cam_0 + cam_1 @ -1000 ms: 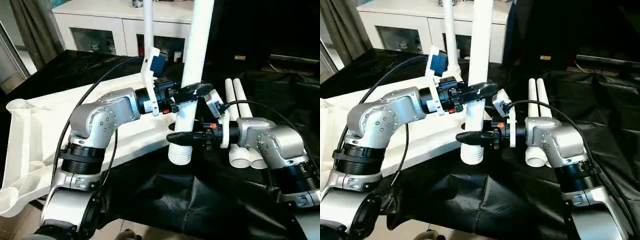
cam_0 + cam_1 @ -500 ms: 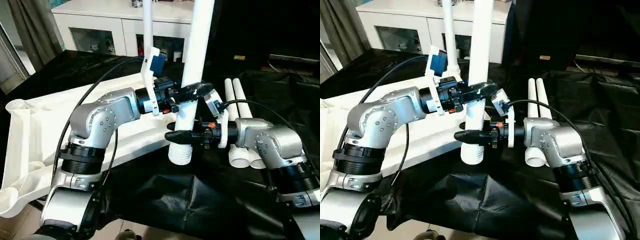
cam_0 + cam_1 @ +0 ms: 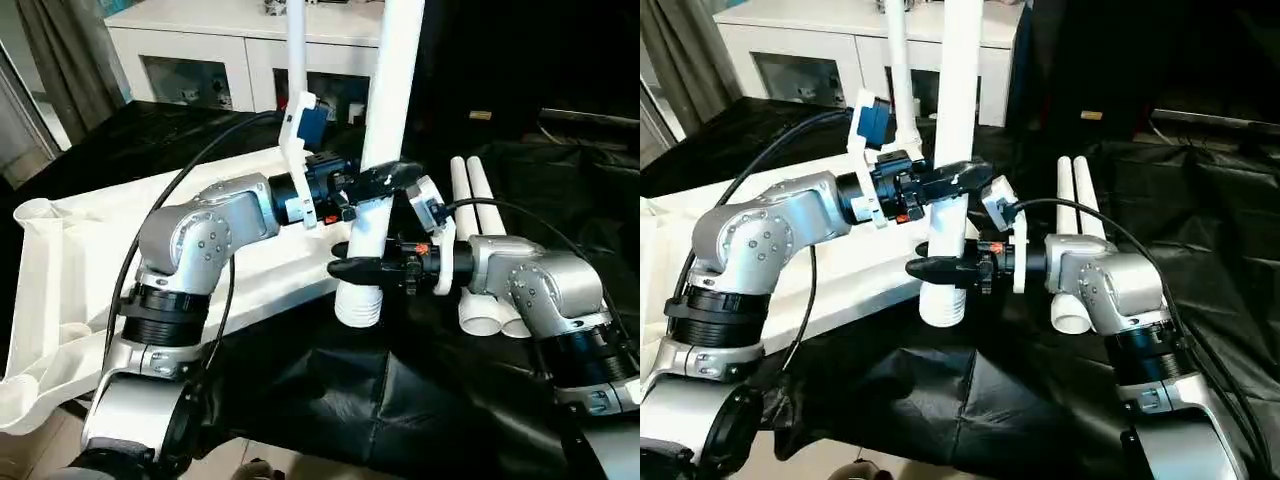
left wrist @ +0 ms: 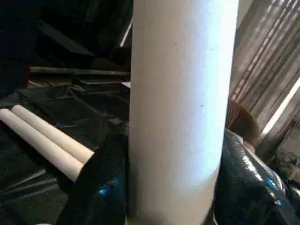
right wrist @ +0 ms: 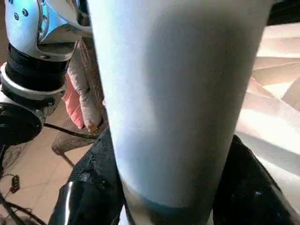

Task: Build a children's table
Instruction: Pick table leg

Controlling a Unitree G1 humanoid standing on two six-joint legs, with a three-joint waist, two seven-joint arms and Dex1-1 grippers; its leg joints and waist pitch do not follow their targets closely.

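Tabletop (image 3: 60, 260) upside down at left, spare legs (image 3: 478, 240) flat on black cloth at right.
Held leg (image 3: 385, 150) upright w/ threaded end down: left gripper (image 3: 385, 182) clamps upper, right gripper (image 3: 352, 268) lower; keep vertical, line up w/ corner socket, then twist.

The upright leg (image 3: 385, 140) at the centre of the frame was plain white, and so were the two spare legs (image 3: 478, 250) lying right of centre. The tabletop (image 3: 70, 270) at the left was white too, its underside ribbed. Glossy black sheeting (image 3: 400, 400) covered the worktop. Both forearms were brushed silver with black collars; the left end effector (image 3: 385, 182) and right end effector (image 3: 352, 267) had black fingers. A blue block (image 3: 312, 122) sat in a white bracket on the left wrist. The cabinet (image 3: 210, 50) in the upper left was white with dark glass doors.
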